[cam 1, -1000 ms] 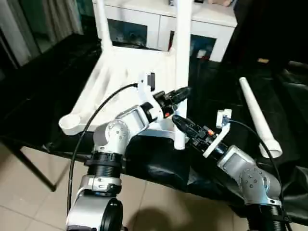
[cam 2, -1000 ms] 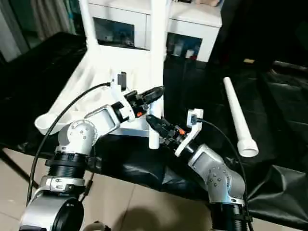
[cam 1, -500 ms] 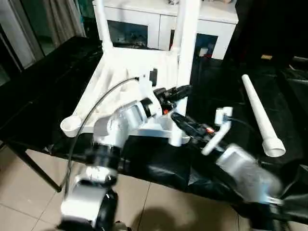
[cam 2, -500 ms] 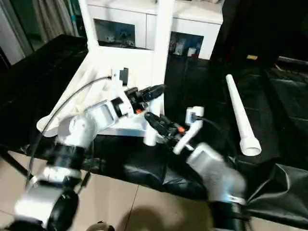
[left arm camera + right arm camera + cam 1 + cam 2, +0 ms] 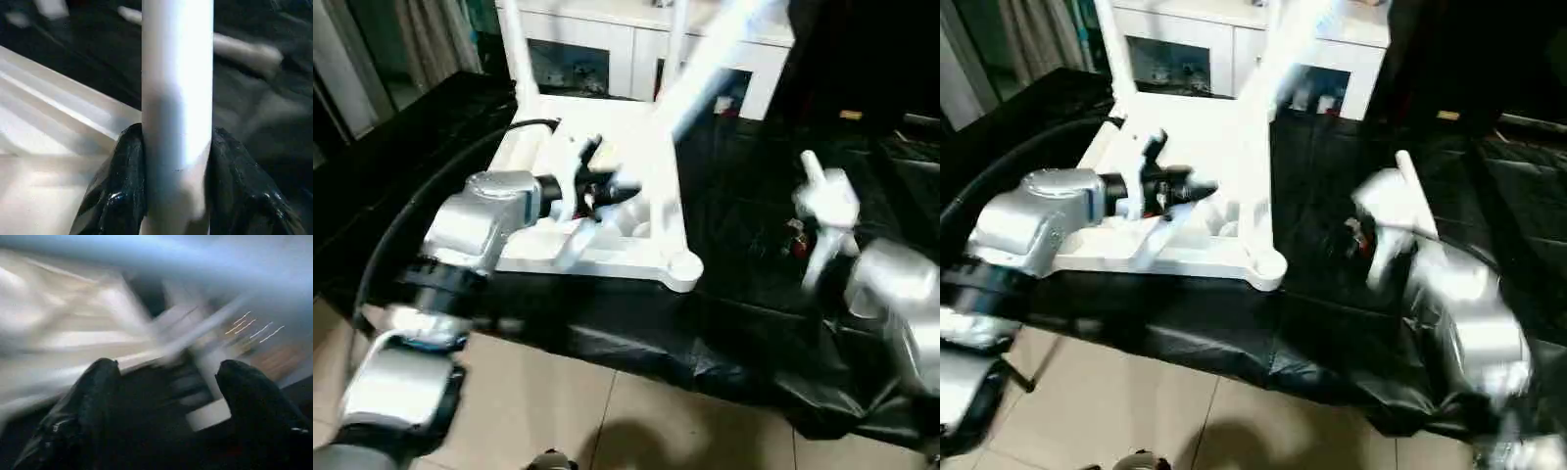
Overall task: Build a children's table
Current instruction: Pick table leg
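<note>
On black table, left pincer (image 5: 177, 196) clamping leg (image 5: 177, 98)

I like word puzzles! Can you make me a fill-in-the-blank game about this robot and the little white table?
1. The left gripper is shut on a white ___.
2. The table lies upside down on a ___ cover.
3. The right gripper has its fingers ___, with nothing between them.
4. A loose leg lies on the cover beside the ___ arm.

Missing words: leg; black; open; right

One upturned white tabletop (image 5: 607, 186), two legs fitted, one held, one loose leg (image 5: 1408, 186)
</note>
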You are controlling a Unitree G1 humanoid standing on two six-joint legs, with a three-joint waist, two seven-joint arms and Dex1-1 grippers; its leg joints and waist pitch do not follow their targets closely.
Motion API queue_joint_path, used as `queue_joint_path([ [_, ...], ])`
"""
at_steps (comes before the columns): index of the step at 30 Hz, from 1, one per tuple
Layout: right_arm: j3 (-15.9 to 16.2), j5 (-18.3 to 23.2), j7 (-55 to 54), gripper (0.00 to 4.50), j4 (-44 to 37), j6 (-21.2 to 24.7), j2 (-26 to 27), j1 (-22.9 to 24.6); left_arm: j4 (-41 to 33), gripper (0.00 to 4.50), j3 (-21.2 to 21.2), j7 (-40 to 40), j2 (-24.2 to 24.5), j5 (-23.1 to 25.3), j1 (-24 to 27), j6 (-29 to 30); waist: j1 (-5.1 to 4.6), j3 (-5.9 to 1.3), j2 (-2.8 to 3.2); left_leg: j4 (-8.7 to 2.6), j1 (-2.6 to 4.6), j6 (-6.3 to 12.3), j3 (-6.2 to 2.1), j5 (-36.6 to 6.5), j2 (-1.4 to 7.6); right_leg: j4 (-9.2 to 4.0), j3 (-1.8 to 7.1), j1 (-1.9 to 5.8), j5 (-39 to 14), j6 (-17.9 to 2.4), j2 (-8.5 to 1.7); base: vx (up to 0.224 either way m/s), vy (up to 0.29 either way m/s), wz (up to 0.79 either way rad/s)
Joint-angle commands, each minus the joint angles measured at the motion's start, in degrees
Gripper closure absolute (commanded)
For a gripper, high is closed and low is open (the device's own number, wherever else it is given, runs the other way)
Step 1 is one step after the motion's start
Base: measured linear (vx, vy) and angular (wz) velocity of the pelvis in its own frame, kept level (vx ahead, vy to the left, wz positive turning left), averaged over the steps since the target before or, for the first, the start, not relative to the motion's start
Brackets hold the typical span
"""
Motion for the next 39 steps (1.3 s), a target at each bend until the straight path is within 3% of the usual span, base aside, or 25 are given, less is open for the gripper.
queue_joint_path([
  [1,1.9,-6.8,-4.5,0.77,1.0,-6.4,-1.9,-1.4,-2.7,2.90,-0.9,-1.5,0.9,-0.2,0.0,1.7,-0.18,-4.38,-0.91,-3.44,1.09,-0.14,0.23,-8.5,0.97,-2.97,3.06,3.20,-15.2,-7.6,-3.25,0.000,0.000,0.00],
  [2,2.5,-8.9,-6.1,0.61,1.6,-9.1,-2.8,-2.5,-3.1,2.90,-1.0,-1.8,1.1,-0.6,0.1,2.4,-0.28,-4.34,-1.10,-3.44,0.89,-0.11,0.22,-8.4,0.90,-2.90,3.04,3.32,-14.9,-7.7,-3.17,0.000,0.000,0.00],
  [3,4.1,-12.7,-9.1,0.61,3.9,-12.8,-4.2,-4.7,-3.9,2.90,-1.5,-2.7,1.3,-1.1,0.2,3.2,-0.32,-4.31,-0.88,-3.43,0.82,-0.04,0.14,-8.8,0.86,-2.75,3.04,3.40,-14.7,-7.8,-3.03,0.000,0.000,0.00],
  [5,4.8,-14.2,-10.3,0.47,4.7,-13.7,-4.7,-5.3,-4.1,2.90,-1.8,-3.2,1.5,-1.1,0.3,3.3,-0.63,-4.21,-1.06,-3.31,0.91,0.24,0.30,-9.6,0.69,-2.84,3.03,3.28,-14.3,-8.0,-2.71,0.000,0.000,0.00],
  [6,6.0,-17.1,-12.8,0.47,7.0,-15.7,-5.3,-6.8,-4.7,2.90,-2.1,-3.9,1.7,-1.2,0.4,3.9,-0.57,-4.17,-0.76,-3.34,1.01,0.38,0.19,-10.5,0.74,-2.84,3.04,3.32,-14.7,-8.0,-2.79,0.000,0.000,0.00],
  [10,9.3,-24.0,-18.1,0.47,14.7,-21.5,-6.3,-10.5,-6.7,2.90,-2.6,-5.9,2.2,-1.7,0.5,5.4,-0.96,-4.00,-0.99,-3.19,1.11,0.21,0.32,-12.9,0.47,-3.03,3.04,3.26,-15.8,-8.3,-2.45,0.000,0.000,0.00],
  [11,10.8,-26.1,-19.1,0.47,18.0,-23.2,-6.6,-12.0,-7.6,2.90,-3.0,-6.9,2.6,-1.8,0.4,5.9,-0.83,-4.14,-0.30,-3.11,1.31,0.10,0.23,-13.5,0.60,-2.93,3.08,3.09,-15.6,-8.5,-2.55,0.000,0.000,0.00],
  [12,13.1,-28.6,-19.8,0.47,22.0,-24.0,-7.0,-13.9,-8.3,2.90,-4.0,-8.1,3.4,-1.3,0.1,5.7,-1.11,-4.10,-0.59,-3.06,1.09,0.15,0.30,-13.8,0.49,-2.85,3.05,3.22,-15.0,-8.9,-2.32,0.000,0.000,0.00],
  [16,15.3,-31.5,-20.6,0.47,26.6,-24.9,-7.1,-15.9,-9.1,2.90,-5.0,-8.6,4.1,-0.3,-0.1,5.2,-1.28,-4.00,-0.87,-2.90,0.97,0.36,0.31,-14.7,0.37,-2.84,3.03,3.29,-16.2,-8.4,-2.18,0.000,0.000,0.00],
  [17,15.9,-32.1,-20.7,0.47,28.5,-25.5,-6.9,-16.7,-9.5,2.90,-5.1,-8.6,4.3,-0.1,-0.2,5.1,-1.37,-4.04,-1.25,-2.86,0.93,0.43,0.34,-14.5,0.36,-2.83,3.01,3.34,-16.4,-8.2,-2.18,0.000,0.000,0.00],
  [20,16.7,-33.0,-21.1,0.81,32.2,-26.9,-6.0,-18.2,-10.8,2.91,-4.2,-8.5,4.6,-0.2,-0.1,5.8,-2.07,-4.03,-1.17,-2.71,0.81,0.52,0.25,-14.8,0.45,-2.64,2.94,3.15,-16.7,-8.5,-2.12,0.000,0.000,0.00],
  [22,17.0,-32.7,-21.0,0.84,34.0,-28.0,-5.7,-18.9,-11.0,2.91,-3.7,-8.2,4.7,-0.1,0.0,5.9,-2.45,-4.01,-1.48,-2.58,0.73,0.73,0.30,-15.4,0.43,-2.67,2.92,3.17,-17.1,-8.4,-2.08,0.000,0.000,0.00],
  [30,17.6,-31.1,-19.0,1.70,40.4,-30.5,-5.2,-19.0,-9.2,2.91,-1.4,-4.8,4.4,2.2,-1.4,0.5,-2.90,-4.06,-1.87,-2.39,0.41,1.41,0.36,-14.4,0.38,-2.52,2.87,3.22,-16.5,-8.4,-2.01,0.000,0.000,0.00],
  [34,17.9,-30.8,-18.2,1.89,41.6,-30.3,-4.3,-18.5,-8.4,2.91,-0.7,-4.0,4.9,3.5,-2.5,-2.3,-2.93,-4.07,-1.75,-2.35,0.41,1.64,0.31,-14.1,0.40,-2.43,2.87,3.25,-16.0,-8.7,-2.09,0.000,0.000,0.00],
  [36,17.1,-28.8,-17.4,2.06,43.1,-29.4,-2.6,-17.9,-7.4,2.91,0.9,-3.6,4.8,3.7,-3.8,-6.3,-3.02,-4.14,-1.64,-2.33,0.30,1.68,0.27,-13.7,0.31,-2.33,2.88,3.32,-15.3,-9.0,-2.06,0.000,0.000,0.00],
  [39,15.1,-25.1,-15.8,2.18,44.5,-27.7,-0.7,-17.1,-6.5,2.91,4.7,-0.9,2.6,1.3,-5.0,-6.8,-3.03,-4.10,-1.34,-2.36,0.50,1.80,0.31,-14.2,0.36,-2.33,2.93,3.31,-14.3,-10.1,-2.06,0.000,0.000,0.00],
])
